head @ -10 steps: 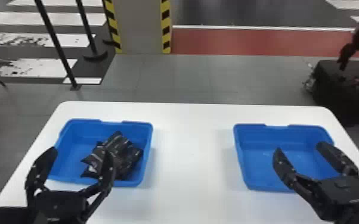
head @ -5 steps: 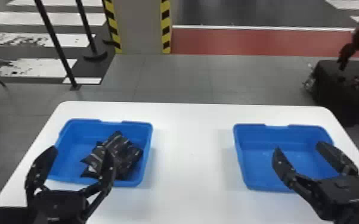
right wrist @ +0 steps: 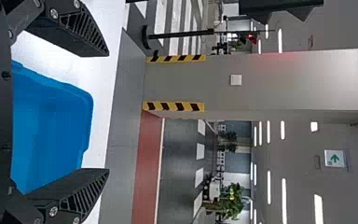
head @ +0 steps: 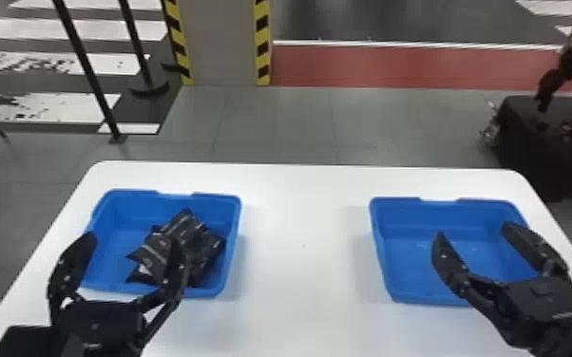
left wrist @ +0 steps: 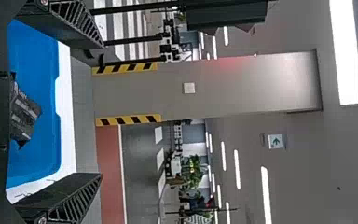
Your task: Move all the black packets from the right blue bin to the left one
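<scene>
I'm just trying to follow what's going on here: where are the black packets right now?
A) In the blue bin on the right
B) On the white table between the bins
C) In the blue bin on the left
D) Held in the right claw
C: the black packets lie in a heap inside the left blue bin.

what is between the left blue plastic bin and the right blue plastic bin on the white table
The head view shows a bare stretch of white tabletop between the left blue plastic bin and the right blue plastic bin.
</scene>
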{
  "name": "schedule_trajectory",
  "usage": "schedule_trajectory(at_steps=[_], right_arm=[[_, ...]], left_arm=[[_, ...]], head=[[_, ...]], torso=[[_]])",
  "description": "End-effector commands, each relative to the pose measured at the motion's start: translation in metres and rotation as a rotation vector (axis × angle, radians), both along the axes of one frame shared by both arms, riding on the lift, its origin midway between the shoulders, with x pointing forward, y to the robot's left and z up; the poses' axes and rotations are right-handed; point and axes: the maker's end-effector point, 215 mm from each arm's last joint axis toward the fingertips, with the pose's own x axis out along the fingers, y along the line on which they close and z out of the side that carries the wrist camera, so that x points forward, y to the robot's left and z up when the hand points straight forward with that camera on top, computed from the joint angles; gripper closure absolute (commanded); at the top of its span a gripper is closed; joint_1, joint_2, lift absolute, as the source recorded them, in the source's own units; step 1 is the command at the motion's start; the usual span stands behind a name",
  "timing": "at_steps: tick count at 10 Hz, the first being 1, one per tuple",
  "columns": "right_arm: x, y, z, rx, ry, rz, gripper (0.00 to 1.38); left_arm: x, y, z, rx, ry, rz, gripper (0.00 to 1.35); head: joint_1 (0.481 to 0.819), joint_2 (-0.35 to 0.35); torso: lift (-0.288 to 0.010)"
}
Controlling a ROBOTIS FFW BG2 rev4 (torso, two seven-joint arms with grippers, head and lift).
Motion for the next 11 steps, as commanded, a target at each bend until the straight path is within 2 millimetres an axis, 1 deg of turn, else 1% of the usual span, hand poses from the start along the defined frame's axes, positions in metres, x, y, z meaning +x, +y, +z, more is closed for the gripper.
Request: schedule_trajectory(at_steps=[1,3,6,7,8,10,11], right_arm=[[0.0,0.0,0.0,-0.002,-0.001,0.002,0.15],[0.001,-0.001,0.002,0.005,-0.033,0.002,0.15],[0.002,-0.003,-0.001,0.005,-0.06,0.0,0.15],[0.002,-0.002,-0.001,0.007,-0.065,0.003,0.15],[0.002,-0.002,0.0,0.005,-0.072,0.002,0.15],[0.004,-0.003,0.01,0.0,-0.129,0.001,0.15],[0.004,-0.004,0.007,0.003,-0.136,0.0,0.15]], left_arm=[[0.003,-0.002,-0.002,-0.007,-0.008,-0.004,0.04],[0.008,-0.005,-0.008,-0.009,-0.012,-0.011,0.04],[0.012,-0.007,-0.013,-0.018,-0.009,-0.019,0.06],[0.014,-0.008,-0.011,-0.019,-0.012,-0.02,0.06],[0.016,-0.007,-0.013,-0.024,-0.004,-0.02,0.06],[0.017,-0.007,-0.011,-0.035,-0.009,-0.026,0.06],[0.017,-0.008,-0.01,-0.035,-0.011,-0.027,0.08]], head=[[0.695,0.014],[0.695,0.008],[0.695,0.002],[0.695,0.0],[0.695,-0.002],[0.695,-0.002],[0.695,-0.002]], torso=[[-0.11],[-0.11],[-0.11],[-0.11],[-0.11],[-0.11],[-0.11]])
